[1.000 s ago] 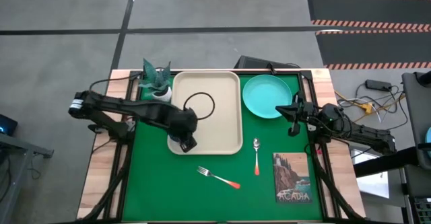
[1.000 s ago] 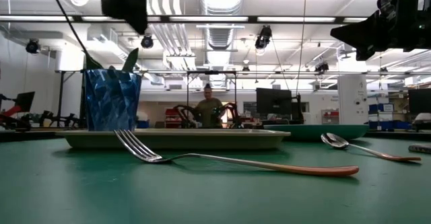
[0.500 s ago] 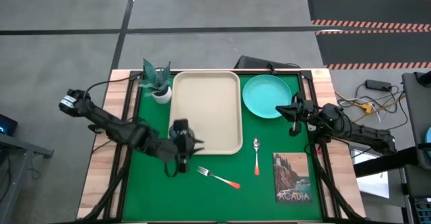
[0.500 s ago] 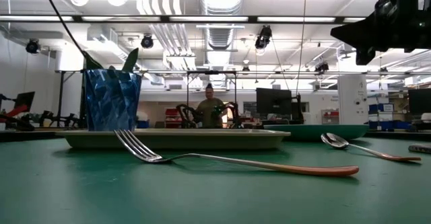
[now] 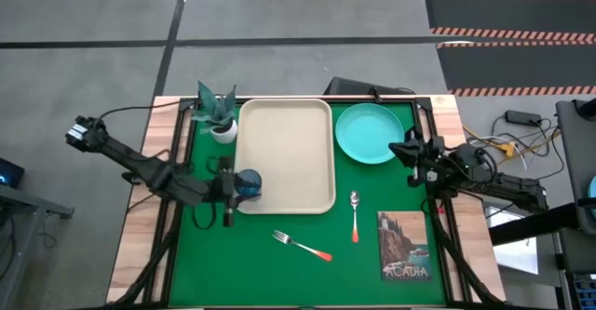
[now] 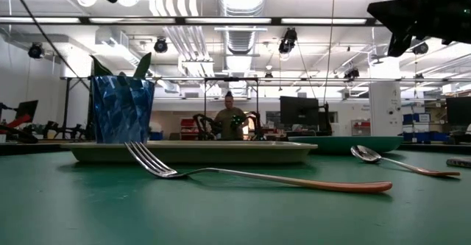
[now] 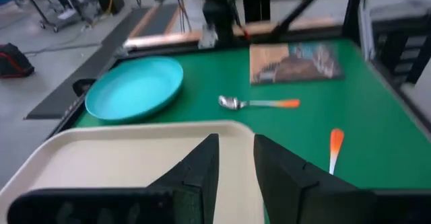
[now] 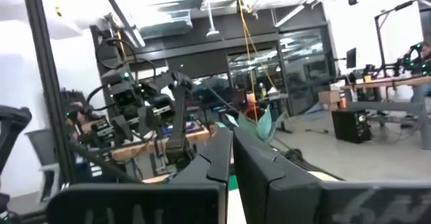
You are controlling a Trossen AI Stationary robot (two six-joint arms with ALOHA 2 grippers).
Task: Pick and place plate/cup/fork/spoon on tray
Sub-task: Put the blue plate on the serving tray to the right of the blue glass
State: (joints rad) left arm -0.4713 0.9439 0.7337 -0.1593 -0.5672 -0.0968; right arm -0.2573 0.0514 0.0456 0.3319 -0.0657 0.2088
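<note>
The tray (image 5: pixel 286 156) lay at the table's centre, and it held only one thing — the cup (image 5: pixel 249 183), standing upright at the tray's seven o'clock corner, just inside the rim. In the low view the cup (image 6: pixel 122 109) stood on the tray's (image 6: pixel 191 151) left end, dark blue and faceted.

The plate (image 5: pixel 369 132) sat on the green mat (image 5: pixel 214 254) at about two o'clock from the tray, just beside its long edge and apart from it; nothing showed on it. The spoon (image 5: pixel 354 213) lay on the mat at the tray's five o'clock, bowl toward twelve, orange-red handle toward six. The fork (image 5: pixel 302 245) lay at six o'clock from the tray, slanted, tines toward ten and handle end toward four. In the low view the fork (image 6: pixel 257 174) was nearest, the spoon (image 6: pixel 401 163) behind it to the right.

The left gripper (image 5: pixel 227 191) hung at the tray's eight o'clock side, just beside the cup; its fingers (image 7: pixel 202 170) stood a little apart with nothing between them — the cup was released. The right gripper (image 5: pixel 411 156) waited at the plate's four o'clock edge, fingers (image 8: pixel 219 158) pressed together and empty.

A potted plant (image 5: pixel 217 111) stood at the tray's ten o'clock corner, and a picture book (image 5: pixel 404 246) lay at four o'clock on the mat.
</note>
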